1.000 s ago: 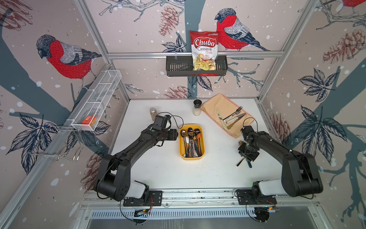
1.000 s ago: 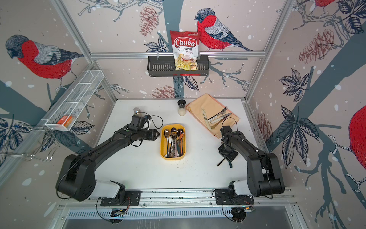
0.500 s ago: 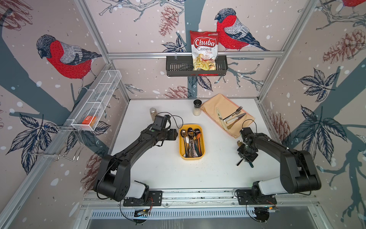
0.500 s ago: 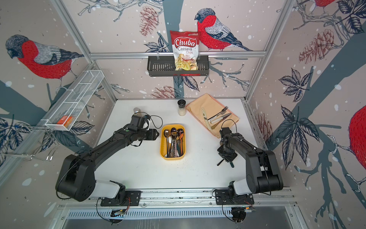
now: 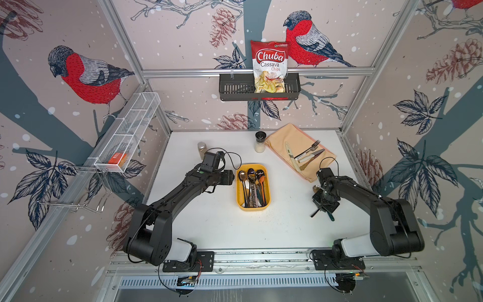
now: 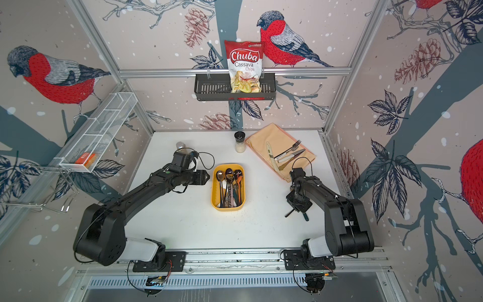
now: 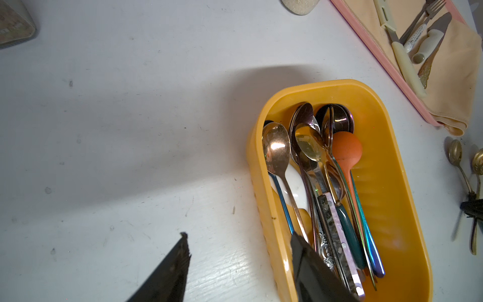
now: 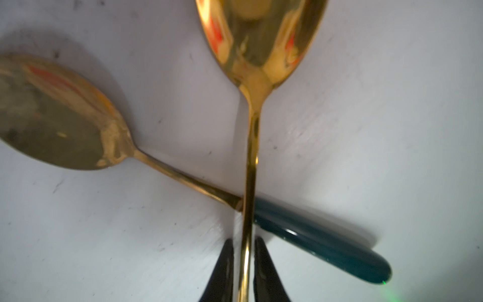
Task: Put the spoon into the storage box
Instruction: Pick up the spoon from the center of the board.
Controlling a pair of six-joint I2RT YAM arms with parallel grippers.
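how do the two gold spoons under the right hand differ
The top spoon crosses over the teal-handled spoon, which lies beneath it. The top spoon's stem sits between the fingers of the right hand; the teal-handled spoon's handle lies off to one side of them. Both have shiny gold bowls and thin gold stems.

From up top I see my right gripper (image 5: 324, 204) low over a dark-handled spoon (image 5: 315, 212) crossed with a green-handled spoon (image 5: 331, 216) on the white table (image 5: 209, 222), well apart from the spoon-filled yellow storage box (image 5: 238, 198), my left gripper (image 5: 233, 177) just beside its rim.
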